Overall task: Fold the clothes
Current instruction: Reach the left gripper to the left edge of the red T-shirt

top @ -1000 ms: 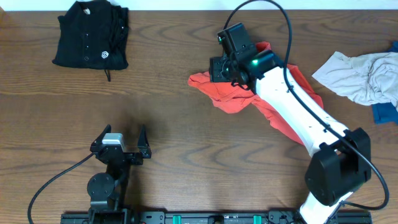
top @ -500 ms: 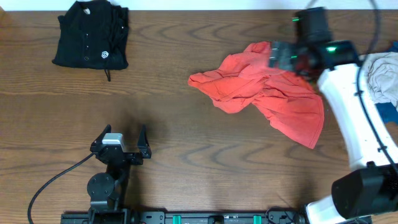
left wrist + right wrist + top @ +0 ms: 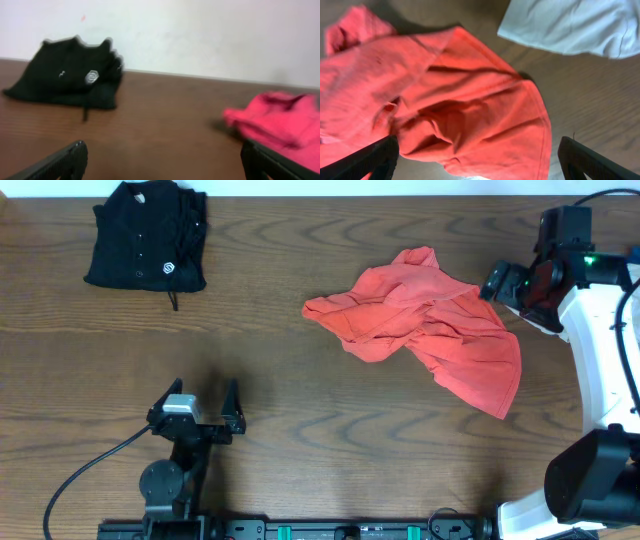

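Observation:
A crumpled red-orange T-shirt lies in a heap on the wooden table, right of centre; it fills the right wrist view and shows at the right of the left wrist view. A folded black buttoned shirt lies at the far left corner, also in the left wrist view. My right gripper is open and empty, hovering just off the T-shirt's right edge. My left gripper is open and empty near the front left. No lettering shows.
A pale grey garment lies beyond the red T-shirt at the right; the right arm hides it in the overhead view. A white wall backs the table's far edge.
My right arm swung right, off the red T-shirt, from its upper left part to beyond its right edge. The T-shirt now lies uncovered. The left arm has not moved.

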Tool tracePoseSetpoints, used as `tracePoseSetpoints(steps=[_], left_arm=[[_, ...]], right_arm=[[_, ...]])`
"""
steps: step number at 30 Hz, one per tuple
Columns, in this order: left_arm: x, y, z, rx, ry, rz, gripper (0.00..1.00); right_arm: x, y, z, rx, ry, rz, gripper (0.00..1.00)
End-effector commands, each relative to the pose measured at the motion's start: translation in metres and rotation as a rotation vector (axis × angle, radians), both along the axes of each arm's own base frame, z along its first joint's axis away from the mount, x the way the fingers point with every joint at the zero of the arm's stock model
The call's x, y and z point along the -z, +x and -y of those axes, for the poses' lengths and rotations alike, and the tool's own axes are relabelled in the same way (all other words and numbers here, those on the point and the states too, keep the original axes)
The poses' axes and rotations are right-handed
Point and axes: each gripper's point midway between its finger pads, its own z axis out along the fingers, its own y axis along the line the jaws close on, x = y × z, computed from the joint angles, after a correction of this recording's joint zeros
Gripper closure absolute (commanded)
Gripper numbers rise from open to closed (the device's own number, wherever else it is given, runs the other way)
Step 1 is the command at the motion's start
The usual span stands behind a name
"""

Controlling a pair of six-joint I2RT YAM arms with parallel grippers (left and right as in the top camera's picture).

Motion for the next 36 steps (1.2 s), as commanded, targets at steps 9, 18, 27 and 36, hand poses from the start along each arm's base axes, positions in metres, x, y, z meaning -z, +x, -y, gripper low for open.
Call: tracePoseSetpoints(steps=[9, 18, 27, 36], left_arm=[[-0.075, -0.039, 0.077, 0.498, -0.068, 0.230, 0.02], [-0.099, -0.042, 0.107, 0.731, -0.071, 0.120, 0.02], [-0.130, -0.019, 0.117, 0.791, -0.094, 0.022, 0.02], [-0.118, 0.002, 0.154, 0.931, -0.110, -0.424, 0.02]], right_arm=[[0.029, -0.007, 0.000, -0.001, 0.013, -0.045, 0.01], [0.028, -0.004, -0.005, -0.006, 0.046, -0.028, 0.01], [0.029, -0.007, -0.004, -0.042, 0.026, -0.045, 0.01], [0.028, -0.003, -0.004, -0.042, 0.024, -0.028, 0.01]])
